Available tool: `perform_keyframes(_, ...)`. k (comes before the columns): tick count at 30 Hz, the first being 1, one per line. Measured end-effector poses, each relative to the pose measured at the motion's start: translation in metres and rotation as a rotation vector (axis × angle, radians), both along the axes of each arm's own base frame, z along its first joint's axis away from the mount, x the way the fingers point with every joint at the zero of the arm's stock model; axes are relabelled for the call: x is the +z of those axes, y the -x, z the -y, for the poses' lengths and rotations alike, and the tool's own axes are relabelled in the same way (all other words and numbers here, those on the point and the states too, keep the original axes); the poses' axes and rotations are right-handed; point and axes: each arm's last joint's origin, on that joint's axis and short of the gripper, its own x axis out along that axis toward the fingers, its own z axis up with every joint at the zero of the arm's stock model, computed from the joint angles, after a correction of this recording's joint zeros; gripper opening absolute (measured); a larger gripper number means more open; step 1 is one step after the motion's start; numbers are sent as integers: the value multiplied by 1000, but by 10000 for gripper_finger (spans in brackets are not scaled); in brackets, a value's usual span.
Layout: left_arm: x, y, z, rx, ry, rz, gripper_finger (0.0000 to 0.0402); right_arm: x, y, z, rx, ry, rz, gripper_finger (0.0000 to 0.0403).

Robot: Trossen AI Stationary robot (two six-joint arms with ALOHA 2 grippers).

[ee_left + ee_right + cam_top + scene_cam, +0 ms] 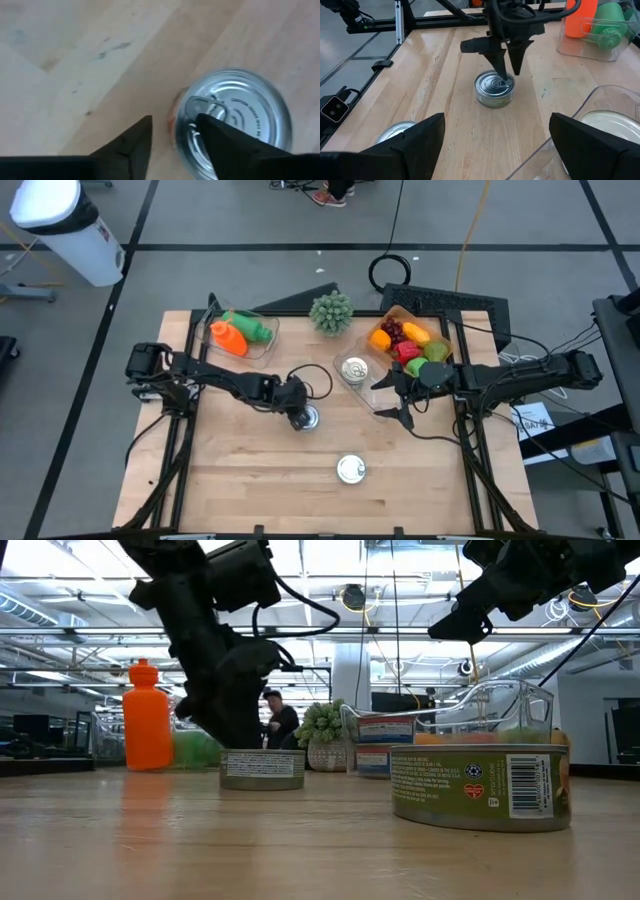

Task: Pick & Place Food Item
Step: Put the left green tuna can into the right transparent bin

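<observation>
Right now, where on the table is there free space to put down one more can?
The near left part of the table is bare wood, bordered by the front can and the left gripper over the middle can. The far side is crowded: the bottle bin, the plant, the fruit tray and the right gripper.

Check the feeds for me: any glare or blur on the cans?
Low view: near can sharp, label readable; ceiling lights bright, left gripper dark against them. Left wrist view: can lid soft, fingers blurred. Right wrist view: that can crisp, its own fingers sharp.
</observation>
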Motion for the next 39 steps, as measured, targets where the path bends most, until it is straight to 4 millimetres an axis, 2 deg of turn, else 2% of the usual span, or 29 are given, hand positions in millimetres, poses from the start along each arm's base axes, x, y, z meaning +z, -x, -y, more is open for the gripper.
perform_keyframes(11,-15,10,-2,-11,23,-4,12,0,0,0,0,0,0,338)
perform_keyframes(20,-23,13,0,-20,-11,-24,3,0,0,0,0,0,0,338)
perform_keyframes(31,-18,9,2,-39,-78,18,1,1,-2,1,-19,24,20,338)
perform_keyframes(35,-17,8,1,-57,-111,32,11,-10,-9,3,-96,59,-15,338)
perform_keyframes(39,-16,8,0,-19,-130,38,38,-26,-27,6,-71,94,-34,338)
